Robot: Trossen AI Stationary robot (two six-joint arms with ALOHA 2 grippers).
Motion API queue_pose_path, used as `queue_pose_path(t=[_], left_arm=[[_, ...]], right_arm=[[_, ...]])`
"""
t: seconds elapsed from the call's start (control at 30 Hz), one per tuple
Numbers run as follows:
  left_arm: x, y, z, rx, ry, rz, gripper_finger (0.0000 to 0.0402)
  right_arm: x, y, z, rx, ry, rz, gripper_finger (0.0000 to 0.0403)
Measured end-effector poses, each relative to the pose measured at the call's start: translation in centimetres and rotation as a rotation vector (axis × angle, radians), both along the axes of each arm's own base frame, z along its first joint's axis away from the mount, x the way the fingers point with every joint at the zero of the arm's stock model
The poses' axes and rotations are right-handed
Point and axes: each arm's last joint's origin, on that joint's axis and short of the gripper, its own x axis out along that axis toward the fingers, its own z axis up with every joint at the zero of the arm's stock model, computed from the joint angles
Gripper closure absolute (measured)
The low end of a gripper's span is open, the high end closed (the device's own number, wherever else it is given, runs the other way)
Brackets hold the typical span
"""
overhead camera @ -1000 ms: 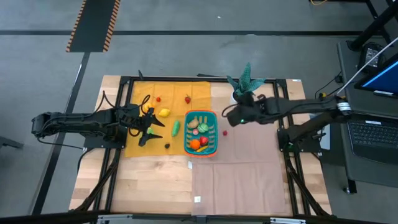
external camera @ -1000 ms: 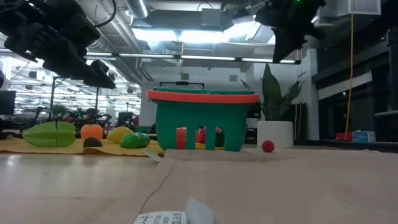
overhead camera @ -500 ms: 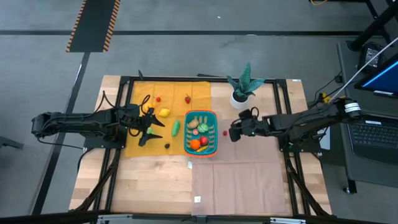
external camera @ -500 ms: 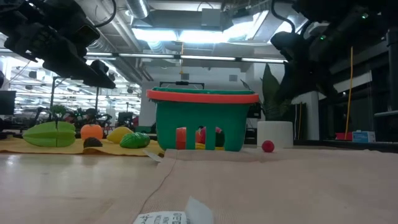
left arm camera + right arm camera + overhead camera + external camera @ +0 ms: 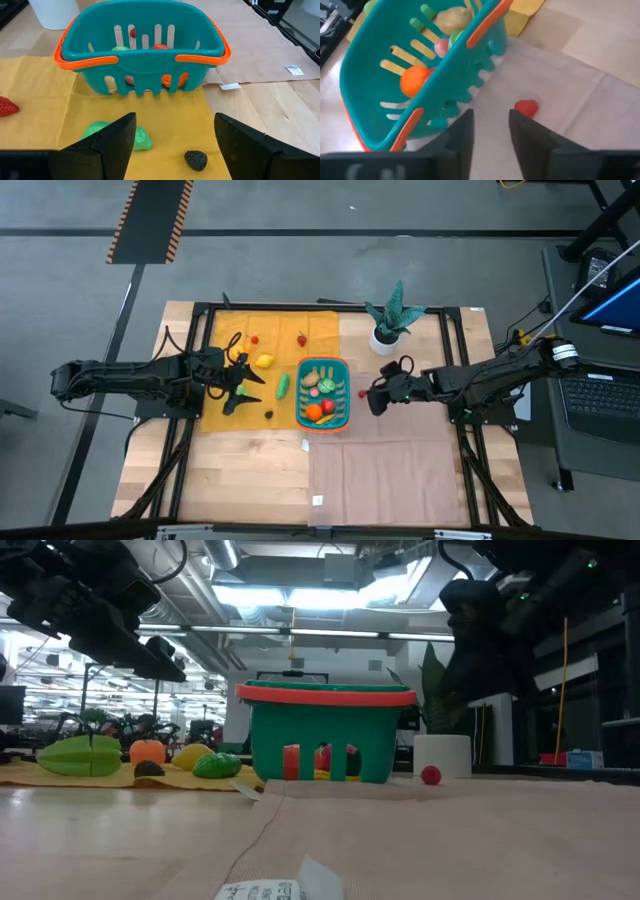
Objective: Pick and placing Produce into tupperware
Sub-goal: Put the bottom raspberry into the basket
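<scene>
The right hand (image 5: 372,396) has swung down from near the plant, fingers now slightly apart and empty, over the red berry (image 5: 525,107) on the table beside the basket (image 5: 324,366), seemingly its next pick.

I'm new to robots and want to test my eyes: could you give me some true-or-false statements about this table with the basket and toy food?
1. The teal basket already holds several toy foods. True.
2. The small red piece lies inside the basket. False: it lies on the table just outside it, on the right arm's side.
3. The right gripper is close to that red piece. True.
4. The left gripper grips the green vegetable. False: its fingers are open and empty.
5. The potted plant stands in the basket. False: it stands apart on the table.
</scene>
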Motion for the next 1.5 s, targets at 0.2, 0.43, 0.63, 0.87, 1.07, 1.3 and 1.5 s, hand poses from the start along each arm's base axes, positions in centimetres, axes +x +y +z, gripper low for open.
queue_pose_path(t=[0.2,0.43,0.63,0.87,1.07,1.3,1.5], left_arm=[[0.0,0.0,0.0,0.005,0.000,-0.003,0.0140],[0.0,0.0,0.0,0.005,0.000,-0.003,0.0140],[0.0,0.0,0.0,0.006,0.000,-0.003,0.0140],[0.0,0.0,0.0,0.007,0.000,-0.004,0.0140],[0.0,0.0,0.0,0.007,0.001,-0.003,0.0140],[0.0,0.0,0.0,0.013,0.001,-0.006,0.0140],[0.0,0.0,0.0,0.028,0.001,-0.014,0.0140]], right_arm=[[0.0,0.0,0.0,0.051,-0.016,-0.030,0.0193],[0.7,0.1,-0.6,0.040,-0.007,-0.008,0.0154],[1.6,0.0,-2.3,0.041,0.040,-0.033,0.0167],[2.4,-0.2,-3.5,0.044,0.048,-0.047,0.0183],[2.6,-0.5,-3.5,0.037,0.059,-0.059,0.0188],[3.2,-0.5,-2.2,-0.010,0.099,-0.029,0.0188],[4.2,-0.4,-2.4,-0.042,0.130,-0.020,0.0188]])
